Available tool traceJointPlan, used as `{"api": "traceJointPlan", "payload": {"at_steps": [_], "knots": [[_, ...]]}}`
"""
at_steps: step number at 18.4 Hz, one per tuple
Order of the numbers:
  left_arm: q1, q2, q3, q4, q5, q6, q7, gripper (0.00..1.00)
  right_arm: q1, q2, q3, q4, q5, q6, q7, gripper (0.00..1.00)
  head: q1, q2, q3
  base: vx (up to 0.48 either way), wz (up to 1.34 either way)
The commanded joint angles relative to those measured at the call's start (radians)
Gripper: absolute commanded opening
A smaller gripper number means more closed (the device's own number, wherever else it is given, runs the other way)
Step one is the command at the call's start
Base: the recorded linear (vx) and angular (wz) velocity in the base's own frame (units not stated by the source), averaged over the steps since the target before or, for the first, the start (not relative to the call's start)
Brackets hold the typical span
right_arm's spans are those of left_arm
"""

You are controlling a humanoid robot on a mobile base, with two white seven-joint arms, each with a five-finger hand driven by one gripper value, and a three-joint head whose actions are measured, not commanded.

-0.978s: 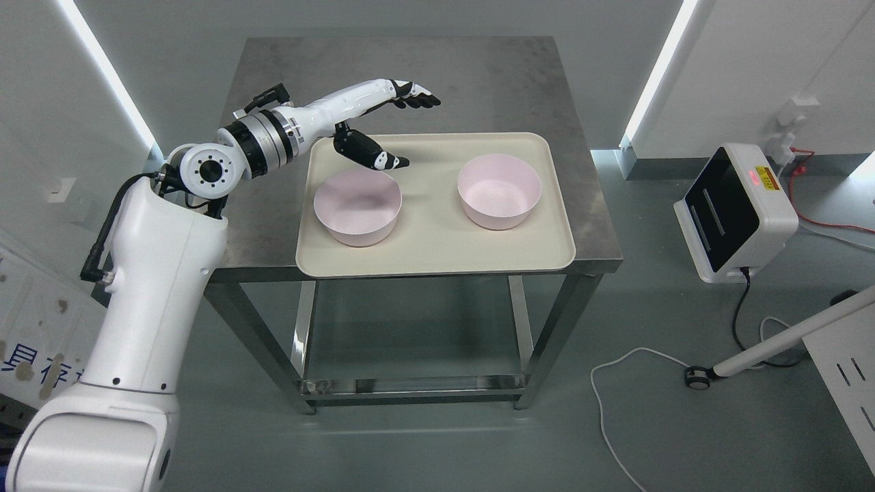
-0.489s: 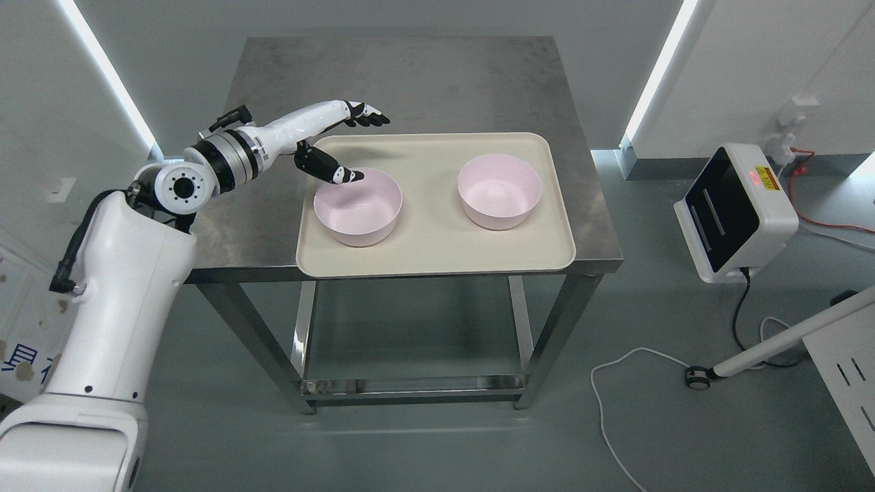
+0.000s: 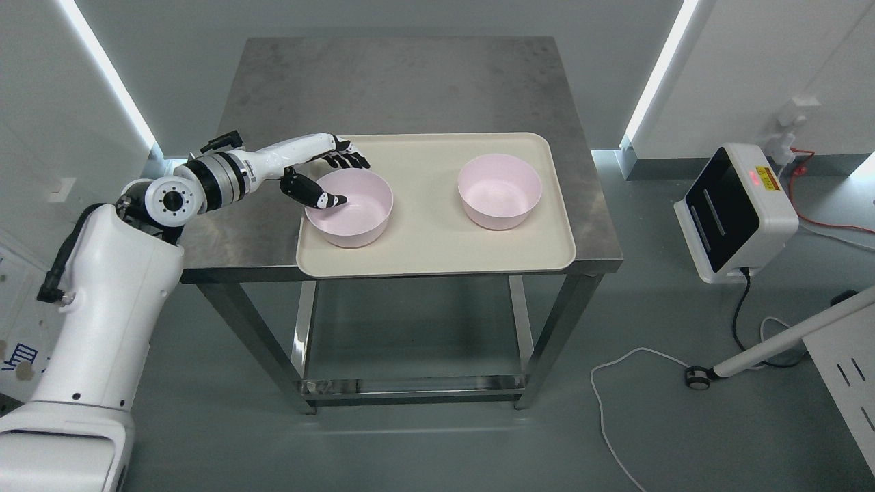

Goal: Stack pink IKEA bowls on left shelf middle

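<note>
Pink left bowl (image 3: 349,208) sits on the tray (image 3: 437,253), directly at the left robot hand (image 3: 328,179). Its thumb is inside the near rim, fingers outside, not yet clearly pinching. The other bowl (image 3: 499,190) lies well apart to the right.

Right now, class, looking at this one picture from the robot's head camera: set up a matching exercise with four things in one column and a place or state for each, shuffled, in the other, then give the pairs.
Things:
1. left pink bowl
2. right pink bowl
3. beige tray
4. white device

Places or states:
A. on the floor, right of the table
B. lying on the steel table, bearing both bowls
C. untouched, on the tray's right half
D. rim between thumb and fingers of the left robot hand

Pairs: 1-D, 2-C, 3-B, 4-A
</note>
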Motion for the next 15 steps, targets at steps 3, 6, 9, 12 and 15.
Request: {"api": "traceJointPlan", "payload": {"at_steps": [3,6,9,12,15], "knots": [[-0.021,0.002,-0.022,0.026,0.002,-0.001,-0.006,0.35,0.029,-0.017,-0.011,-0.034,0.000,0.000,0.000,1.00,0.0000,0.000,0.000,0.000,0.00],[-0.018,-0.001,-0.031,0.024,0.002,-0.023,-0.020,0.31,0.029,-0.017,-0.012,-0.034,0.000,-0.001,0.000,1.00,0.0000,0.000,0.000,0.000,0.00],[-0.017,0.001,-0.043,0.024,0.001,-0.063,-0.029,0.20,0.029,-0.017,-0.011,-0.034,0.000,0.000,0.000,1.00,0.0000,0.000,0.000,0.000,0.00],[-0.017,-0.001,-0.040,0.024,0.005,-0.107,-0.036,0.05,0.029,-0.017,-0.012,-0.034,0.000,-0.001,0.000,1.00,0.0000,0.000,0.000,0.000,0.00],[-0.017,-0.004,-0.032,0.023,0.008,-0.133,-0.036,0.00,0.029,-0.017,-0.011,-0.034,0.000,-0.001,0.000,1.00,0.0000,0.000,0.000,0.000,0.00]]}}
